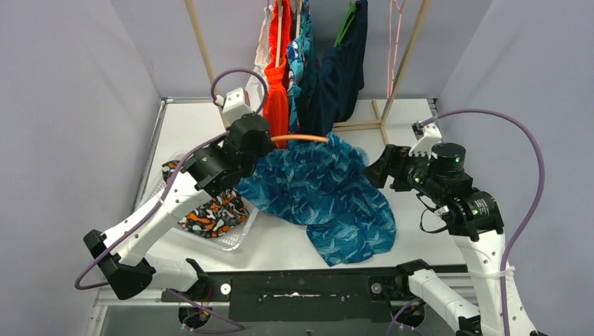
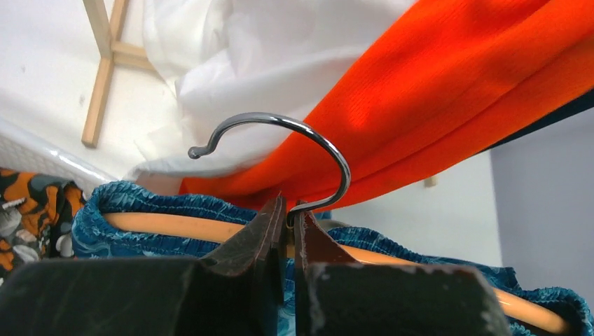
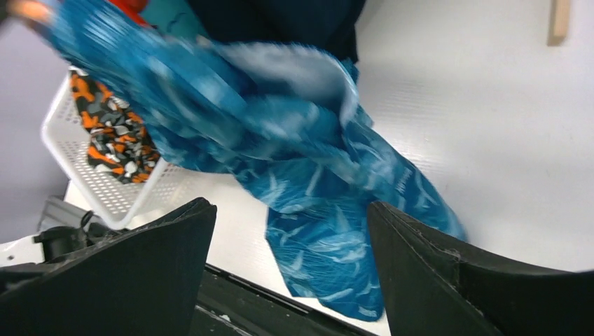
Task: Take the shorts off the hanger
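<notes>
Overhead, the left end effector [image 2: 288, 222] is mostly hidden beneath its own black wrist. Only the wrist view shows its two dark fingers pinched narrow on the stem of the curved metal hook [image 2: 308, 133], just above the smooth orange hanger [image 1: 305, 138]. Most of the hanger's bar shows bare along the gathered waistband of the blue feather-patterned fabric shorts [image 1: 322, 189], which hang from it in front of the rack. Their legs spill down toward the white table [image 1: 280, 248], though I cannot tell whether the hem rests on it. In the right wrist view the upper part of these shorts is blurred.

The left forearm covers part of the white perforated plastic basket [image 1: 231, 241], so the orange-black-white camouflage shorts [image 1: 210, 213] inside show only in patches. The light wooden rack [image 1: 203, 49] is cut off at the top, along with the bright orange shorts [image 1: 277, 91], the teal printed shorts [image 1: 301, 63] and the plain navy shorts [image 1: 343, 77] hanging on it.

The left arm reaches from its base at lower left, with the forearm slanting up and rightward and the wrist just before the rack. The right arm rises from lower right, bent at the elbow, with the wrist turned left. The right end effector [image 1: 373, 166] is spread wide and holds nothing, just beside the blue shorts' right edge. Whether it touches them is unclear.
</notes>
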Robot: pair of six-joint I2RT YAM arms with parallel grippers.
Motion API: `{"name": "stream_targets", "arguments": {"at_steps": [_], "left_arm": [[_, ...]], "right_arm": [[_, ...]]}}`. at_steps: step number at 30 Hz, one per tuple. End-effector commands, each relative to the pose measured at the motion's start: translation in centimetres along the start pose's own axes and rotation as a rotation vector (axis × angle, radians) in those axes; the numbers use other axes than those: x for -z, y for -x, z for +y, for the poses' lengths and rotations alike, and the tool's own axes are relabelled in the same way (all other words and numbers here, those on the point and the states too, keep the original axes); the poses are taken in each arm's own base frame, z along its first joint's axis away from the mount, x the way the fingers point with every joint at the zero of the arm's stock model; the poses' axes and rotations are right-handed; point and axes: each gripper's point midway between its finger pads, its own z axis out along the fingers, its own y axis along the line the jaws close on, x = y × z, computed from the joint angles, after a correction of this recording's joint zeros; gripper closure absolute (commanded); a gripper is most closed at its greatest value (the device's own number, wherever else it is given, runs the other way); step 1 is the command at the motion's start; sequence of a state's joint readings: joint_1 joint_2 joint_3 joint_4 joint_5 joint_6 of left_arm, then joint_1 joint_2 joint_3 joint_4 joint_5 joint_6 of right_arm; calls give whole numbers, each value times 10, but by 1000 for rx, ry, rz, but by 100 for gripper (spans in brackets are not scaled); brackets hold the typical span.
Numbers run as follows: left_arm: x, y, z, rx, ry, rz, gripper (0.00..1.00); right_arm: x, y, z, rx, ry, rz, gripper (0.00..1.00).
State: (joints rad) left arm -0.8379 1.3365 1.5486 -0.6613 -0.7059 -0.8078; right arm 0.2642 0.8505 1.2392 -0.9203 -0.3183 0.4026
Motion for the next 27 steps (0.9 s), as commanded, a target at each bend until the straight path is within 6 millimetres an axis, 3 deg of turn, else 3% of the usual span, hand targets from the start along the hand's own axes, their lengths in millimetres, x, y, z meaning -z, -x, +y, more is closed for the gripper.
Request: {"name": "stream_targets", "arguments": {"at_steps": [1, 6, 10, 15, 19, 27], "left_arm": [[-6, -47, -13, 47, -97, 108, 100], [7, -102, -40, -7, -176, 186, 100], [8, -122, -39, 11, -122, 196, 100], [11, -121, -30, 77, -96, 155, 100], [15, -120, -45, 52, -193, 156, 100], [36, -108, -97, -116, -373, 175, 100]], "right_arm": [[7, 25, 30, 17, 136, -90, 20], [-3, 7, 21, -7, 123, -59, 24], [-10, -16, 27, -25, 172, 38, 28], [-24, -51, -4, 7, -17, 175, 32], [-34, -58, -21, 38, -167, 177, 32], [-49, -44, -3, 33, -145, 110, 32]]}}
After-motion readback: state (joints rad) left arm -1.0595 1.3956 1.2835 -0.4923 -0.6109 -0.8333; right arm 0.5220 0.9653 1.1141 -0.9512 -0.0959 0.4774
